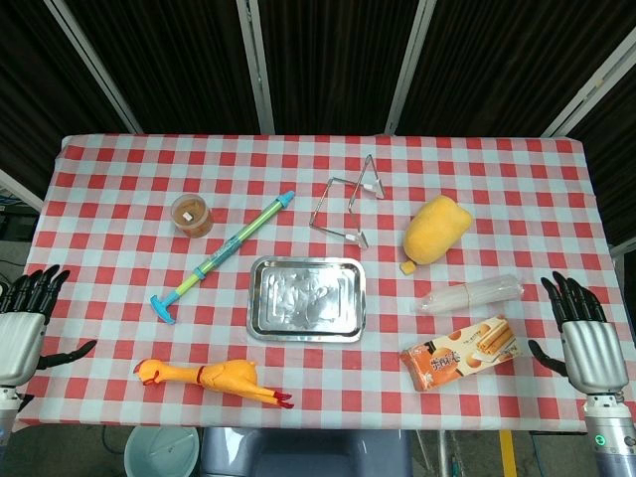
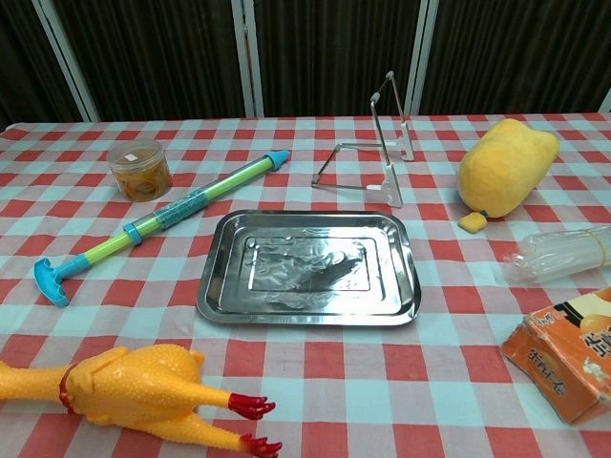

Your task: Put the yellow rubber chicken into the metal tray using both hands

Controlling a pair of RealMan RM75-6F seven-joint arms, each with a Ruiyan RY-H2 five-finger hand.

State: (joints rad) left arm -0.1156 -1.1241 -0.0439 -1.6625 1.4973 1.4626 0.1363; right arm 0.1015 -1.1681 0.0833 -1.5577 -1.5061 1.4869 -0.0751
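Note:
The yellow rubber chicken [image 1: 214,379] lies on its side near the table's front edge, left of centre, red feet pointing right; the chest view shows its body [image 2: 134,387] at the bottom left. The empty metal tray [image 1: 260,323] sits in the middle of the table, behind and right of the chicken, also seen at its rim [image 2: 215,303]. My left hand [image 1: 22,323] hovers at the table's left edge, fingers spread, holding nothing. My right hand [image 1: 584,338] hovers at the right edge, fingers spread and empty. Neither hand appears in the chest view.
A blue-green water squirter [image 1: 223,256] and a small jar [image 1: 191,215] lie left of the tray. Behind it stands a wire rack [image 1: 350,204]. A yellow plush mango [image 1: 435,230], a bundle of clear plastic and an orange biscuit box [image 1: 460,354] lie to the right.

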